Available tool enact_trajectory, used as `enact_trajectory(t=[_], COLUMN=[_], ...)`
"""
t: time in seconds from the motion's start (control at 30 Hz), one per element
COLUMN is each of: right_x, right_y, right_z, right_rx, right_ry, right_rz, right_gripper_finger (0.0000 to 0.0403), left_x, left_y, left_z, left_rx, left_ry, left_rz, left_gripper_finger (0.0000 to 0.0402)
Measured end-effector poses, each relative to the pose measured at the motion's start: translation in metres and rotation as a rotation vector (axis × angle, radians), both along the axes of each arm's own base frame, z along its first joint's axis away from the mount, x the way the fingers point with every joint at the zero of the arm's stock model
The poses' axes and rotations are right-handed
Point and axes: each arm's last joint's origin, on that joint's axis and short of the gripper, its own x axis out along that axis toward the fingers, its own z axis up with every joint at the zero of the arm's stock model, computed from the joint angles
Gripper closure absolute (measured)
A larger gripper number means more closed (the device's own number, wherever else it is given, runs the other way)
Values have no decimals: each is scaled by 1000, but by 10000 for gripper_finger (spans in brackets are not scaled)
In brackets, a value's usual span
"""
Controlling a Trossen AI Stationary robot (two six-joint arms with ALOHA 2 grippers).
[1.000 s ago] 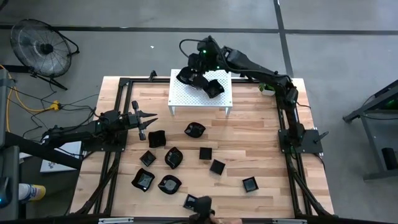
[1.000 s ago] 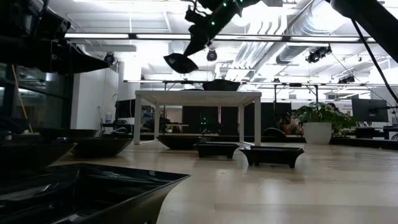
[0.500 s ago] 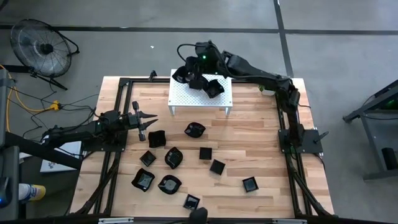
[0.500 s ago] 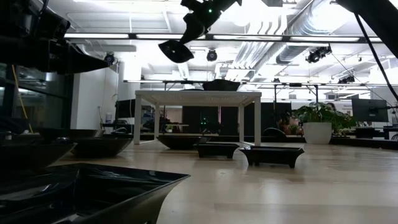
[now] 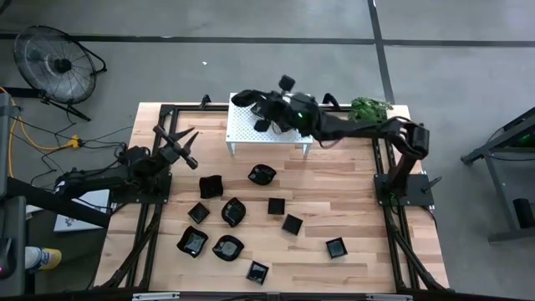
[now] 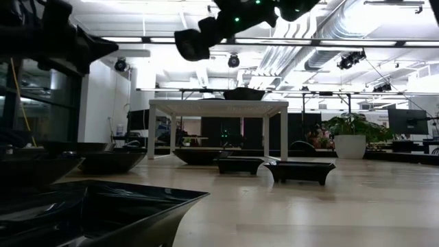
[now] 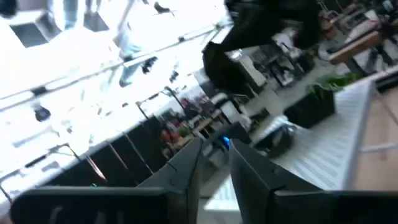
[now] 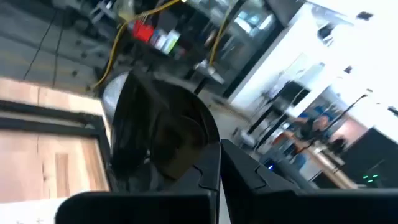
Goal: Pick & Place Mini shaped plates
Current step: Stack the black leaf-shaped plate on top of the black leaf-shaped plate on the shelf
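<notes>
While the right claw (image 5: 251, 102) hangs over the far left corner of the white perforated stand (image 5: 269, 125), it's pinched tight on one of the mini shaped plates (image 8: 163, 134). The held dish (image 5: 243, 98) sticks out past the fingertips, tipped up on edge rather than flat, and the right wrist view shows it as a glossy black curve sitting right in front of the fingers (image 8: 205, 171). From table level the same dish (image 6: 191, 42) is up in the air, well above the stand's top (image 6: 218, 104) and off toward its left end. Just beside that claw, on the stand, another black dish (image 6: 243, 93) sits flat on the top.

All the other plates are on the wooden table (image 5: 351, 201), nearer the camera side than the right claw and below it: a wavy one (image 5: 262, 175) just in front of the stand, a squarish one (image 5: 210, 186), a rounded one (image 5: 233, 211), small squares (image 5: 277, 206) (image 5: 292, 224) (image 5: 336, 248) and a few more toward the front edge (image 5: 193, 242) (image 5: 227, 248) (image 5: 257, 272).

Left claw (image 5: 174, 144) is rising and turning over the table's left part, fingers spread in a V with nothing between them. The closest plate to it is that squarish one, near but not touching, off to its right and a bit closer to the front.
</notes>
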Motion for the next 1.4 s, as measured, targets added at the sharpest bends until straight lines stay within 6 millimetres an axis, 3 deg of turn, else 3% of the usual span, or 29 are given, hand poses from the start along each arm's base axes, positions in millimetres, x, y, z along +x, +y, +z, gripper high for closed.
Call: enact_trajectory(t=[0.3,0.43,0.67,0.8,0.97,1.4], right_x=[-4,-5,-9,-7,1,0], right_y=[58,84,113,116,116,118], right_z=[-27,-32,-34,-37,-56,-58], right_rx=[-44,-50,-82,-97,-151,-188], right_ry=[-195,-214,-217,-256,-213,-243], right_rz=[125,137,60,10,-68,-156], right_gripper_finger=[403,403,403,403,403,403], left_x=[18,33,71,98,123,129], left_y=[1,4,9,13,16,20], left_z=[-1,-1,22,33,44,51], left_rx=[-14,-60,-80,-95,-139,-307], left_ry=[14,52,33,65,53,-91], left_rz=[-69,-76,-111,-151,-188,-143], left_gripper_finger=[194,163,171,178,181,181])
